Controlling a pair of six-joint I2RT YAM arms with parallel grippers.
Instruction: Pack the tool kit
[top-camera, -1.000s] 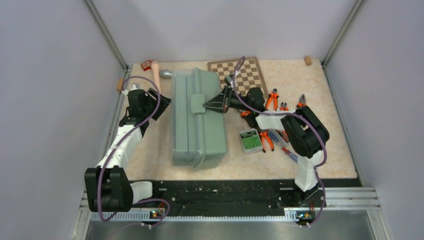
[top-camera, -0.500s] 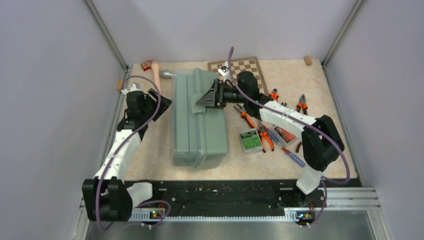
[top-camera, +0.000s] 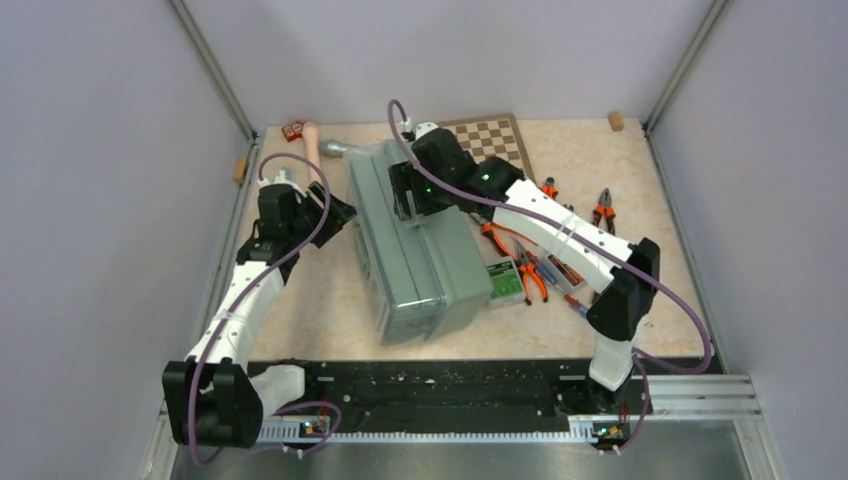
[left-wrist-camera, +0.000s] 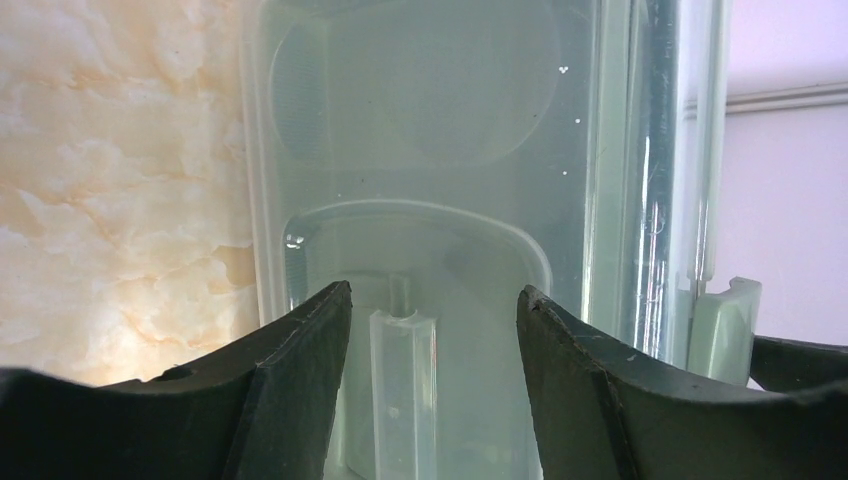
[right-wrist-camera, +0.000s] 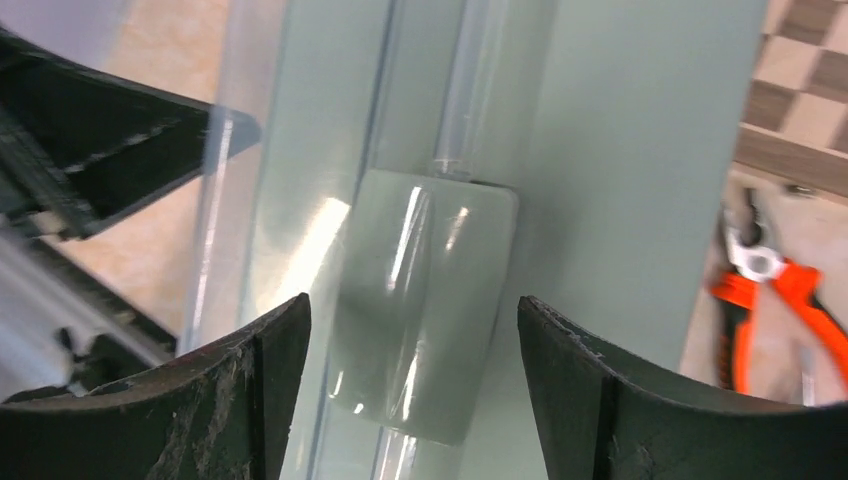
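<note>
The work cell was enclosed by plain pale walls (top-camera: 450, 50) with aluminium corner posts (top-camera: 210, 65), and its floor was a table (top-camera: 300, 300) with a beige marbled surface and a black rail along the near edge. The toolbox (top-camera: 430, 275), sage green, lay at the middle of the table. Its long axis ran near to far and was slightly skewed, and its latch (right-wrist-camera: 430, 250) faced upward. The right arm reached across the box from the right. The right gripper (right-wrist-camera: 412, 305) hung over the latch with its jaws spread wide, one finger on each side and neither touching it, so it held nothing. The left gripper (left-wrist-camera: 433, 290) pointed at the translucent lid (left-wrist-camera: 420, 120) on the box's left side. Its jaws were parted around a moulded ridge with gaps visible on both sides, so it was released. A chessboard (top-camera: 495, 135) lay at the far edge behind the right arm, and a hammer (top-camera: 315, 145) lay at the far left. Orange-handled pliers (top-camera: 603, 208) and a small green case (top-camera: 503, 282) lay on the table to the right of the box.
</note>
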